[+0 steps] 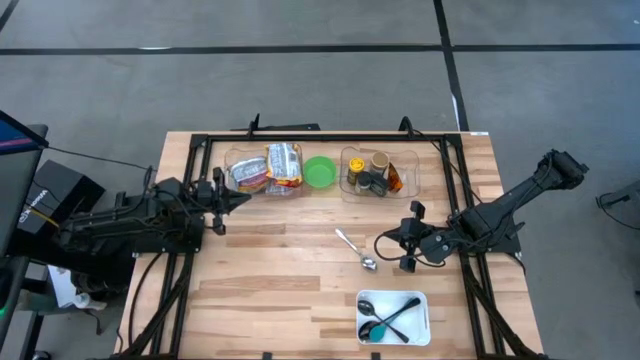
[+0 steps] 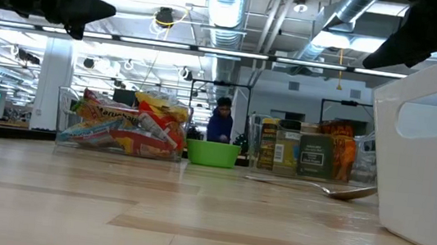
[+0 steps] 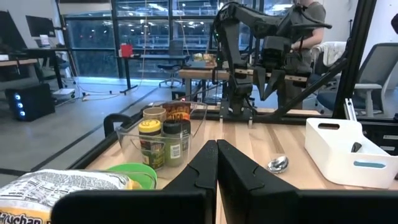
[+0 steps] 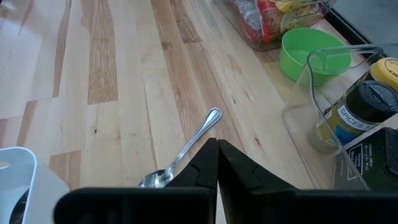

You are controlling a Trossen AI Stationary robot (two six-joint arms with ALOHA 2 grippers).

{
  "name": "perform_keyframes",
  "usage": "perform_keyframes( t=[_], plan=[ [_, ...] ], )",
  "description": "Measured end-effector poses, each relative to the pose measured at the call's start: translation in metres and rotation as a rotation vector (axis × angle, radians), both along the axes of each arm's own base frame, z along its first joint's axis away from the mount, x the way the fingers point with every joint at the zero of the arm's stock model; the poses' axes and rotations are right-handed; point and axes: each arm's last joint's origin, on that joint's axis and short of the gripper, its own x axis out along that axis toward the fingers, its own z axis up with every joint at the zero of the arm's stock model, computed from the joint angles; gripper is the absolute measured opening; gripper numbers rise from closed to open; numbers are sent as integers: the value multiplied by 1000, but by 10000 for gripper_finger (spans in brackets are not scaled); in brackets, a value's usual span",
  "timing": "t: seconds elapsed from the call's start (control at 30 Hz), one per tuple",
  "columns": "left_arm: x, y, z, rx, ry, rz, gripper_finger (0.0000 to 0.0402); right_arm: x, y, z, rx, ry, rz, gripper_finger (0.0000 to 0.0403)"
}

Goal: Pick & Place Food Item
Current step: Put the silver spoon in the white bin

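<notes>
Food packets (image 1: 270, 167) lie in a clear bin (image 1: 240, 155) at the table's far side, also seen in the low view (image 2: 132, 121) and at the left wrist view's corner (image 3: 56, 190). A green bowl (image 1: 320, 172) stands beside them on the table. My left gripper (image 1: 245, 200) is shut and empty, pointing level, just near of the bin's left part. My right gripper (image 1: 383, 243) is shut and empty, slanting down above the table right of a metal spoon (image 1: 354, 249).
A clear bin of spice jars (image 1: 378, 173) stands right of the green bowl. A white tray (image 1: 393, 317) with dark utensils sits near the front edge. Bare wooden table (image 1: 270, 270) spreads between the arms. A person (image 2: 220, 121) shows in the room beyond.
</notes>
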Motion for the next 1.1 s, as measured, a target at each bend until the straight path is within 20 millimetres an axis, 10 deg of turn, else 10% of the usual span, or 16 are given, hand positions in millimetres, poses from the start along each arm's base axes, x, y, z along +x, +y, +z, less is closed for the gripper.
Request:
perform_keyframes(
  t=[1.1],
  plan=[
    [2,0,-24,-38,112,-2,1,7,4,9,42,-111,17,1]
  ],
)
